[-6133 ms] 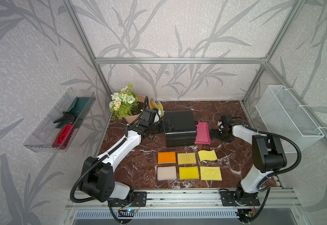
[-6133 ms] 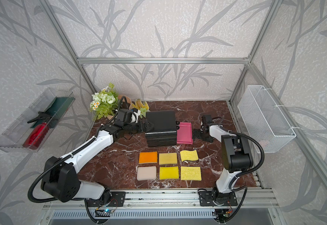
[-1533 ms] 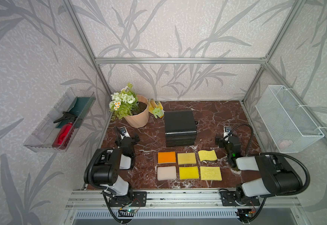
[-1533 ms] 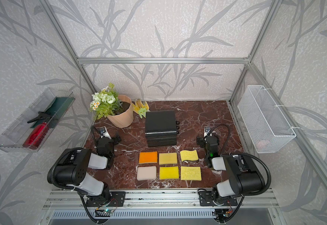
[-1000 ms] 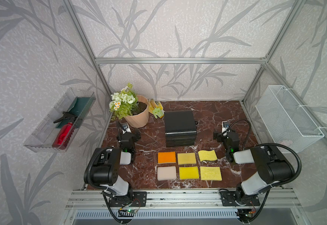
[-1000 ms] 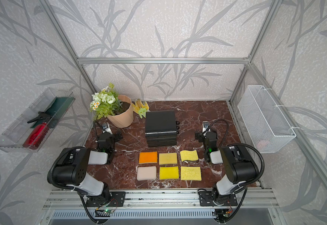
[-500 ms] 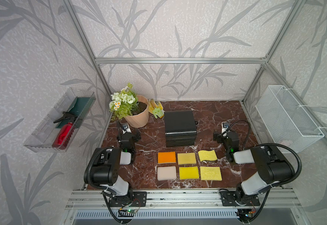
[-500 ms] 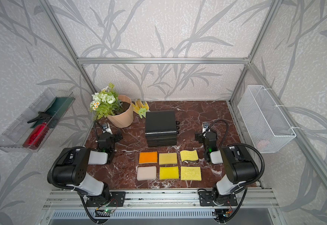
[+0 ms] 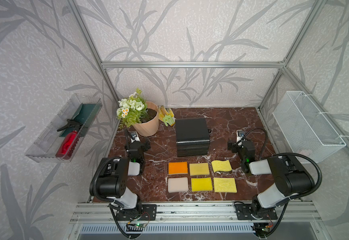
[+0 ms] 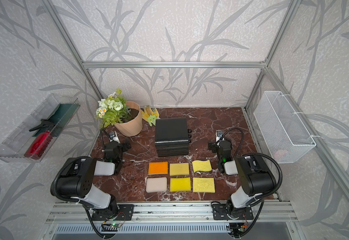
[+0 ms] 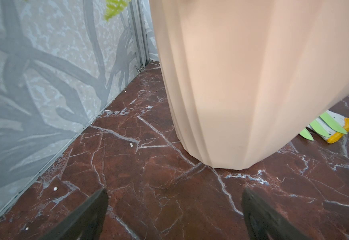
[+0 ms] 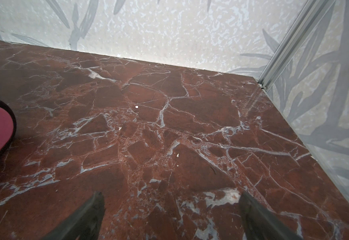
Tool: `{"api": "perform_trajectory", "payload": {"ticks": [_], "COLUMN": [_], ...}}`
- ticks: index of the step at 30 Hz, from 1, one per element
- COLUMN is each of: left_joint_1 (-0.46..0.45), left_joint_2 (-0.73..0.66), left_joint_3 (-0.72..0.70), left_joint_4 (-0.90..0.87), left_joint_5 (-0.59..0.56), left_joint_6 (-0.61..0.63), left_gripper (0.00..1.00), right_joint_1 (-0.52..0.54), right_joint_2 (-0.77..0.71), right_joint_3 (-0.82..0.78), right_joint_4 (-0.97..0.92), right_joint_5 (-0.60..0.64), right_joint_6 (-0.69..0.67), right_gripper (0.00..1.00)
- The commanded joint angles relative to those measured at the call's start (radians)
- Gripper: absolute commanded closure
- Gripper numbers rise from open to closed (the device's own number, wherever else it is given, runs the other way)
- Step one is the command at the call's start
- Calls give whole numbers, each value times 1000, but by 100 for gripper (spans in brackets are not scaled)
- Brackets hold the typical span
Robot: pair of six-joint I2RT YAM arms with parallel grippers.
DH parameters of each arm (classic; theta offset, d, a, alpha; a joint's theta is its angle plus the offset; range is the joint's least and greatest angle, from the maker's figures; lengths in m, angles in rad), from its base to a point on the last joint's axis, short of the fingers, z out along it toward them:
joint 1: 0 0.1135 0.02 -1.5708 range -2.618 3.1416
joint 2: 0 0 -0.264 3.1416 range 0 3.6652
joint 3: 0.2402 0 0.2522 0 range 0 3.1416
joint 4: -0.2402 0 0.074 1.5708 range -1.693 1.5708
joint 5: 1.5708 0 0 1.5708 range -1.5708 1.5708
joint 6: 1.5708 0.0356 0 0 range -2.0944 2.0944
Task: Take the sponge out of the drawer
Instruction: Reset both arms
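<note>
Left pincer (image 11: 174, 192) and right pincer (image 12: 170, 194) wide apart, empty, low and forward-pointing either side of the drawer (image 9: 192, 133)

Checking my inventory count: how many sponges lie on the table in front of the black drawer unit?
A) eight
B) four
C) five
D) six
D: two rows of three sponges lie on the table in front of the black drawer unit.

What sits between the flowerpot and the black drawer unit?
Gardening gloves and a green hand fork lie in the gap between the flowerpot and the drawer unit, towards the back wall. Both top views show them.
</note>
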Motion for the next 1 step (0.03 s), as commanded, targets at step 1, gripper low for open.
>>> {"api": "perform_trajectory", "payload": {"ticks": [1], "left_joint_1": [2], "left_joint_2": [-7], "left_joint_3": [-1], "left_joint_4": [17], "left_joint_5": [11], "left_joint_6": [20], "left_gripper": [1], "right_joint_1": [-1], "right_joint_2": [-15], "right_joint_3": [1], "right_joint_4": [9], "right_joint_5": [2], "right_joint_6": [6], "right_gripper": [1]}}
